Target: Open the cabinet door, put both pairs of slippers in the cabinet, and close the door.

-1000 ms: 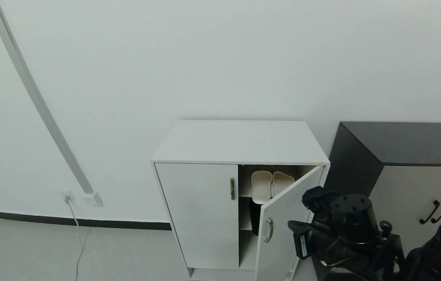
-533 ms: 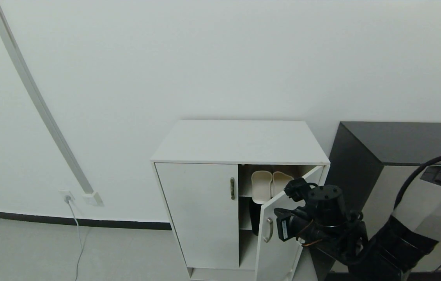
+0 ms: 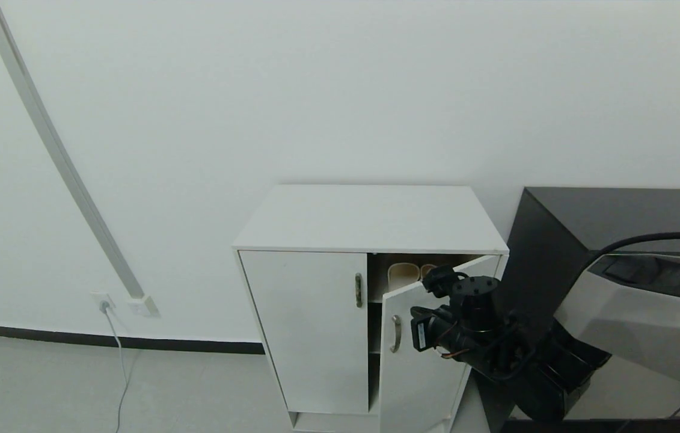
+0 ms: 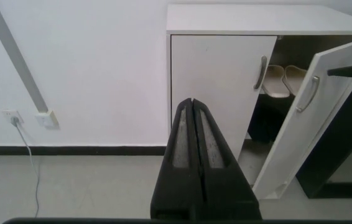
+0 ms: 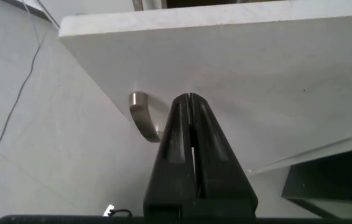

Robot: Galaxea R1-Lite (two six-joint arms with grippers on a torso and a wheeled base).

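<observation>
Cabinet door (image 3: 406,385), lower centre: ajar, slippers (image 3: 403,273) inside; our right end effector (image 5: 191,102) clenched against it; left end effector (image 4: 191,107) clenched.

The cabinet (image 3: 306,331) is plain white with dull grey handles (image 3: 358,290), the slippers (image 3: 403,275) inside cream, the cupboard (image 3: 616,216) to its right black.

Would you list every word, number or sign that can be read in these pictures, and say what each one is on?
No text here can be read.
A white label on the right arm: print too small to read.
The cabinet, slippers and wall socket: no print visible.
</observation>
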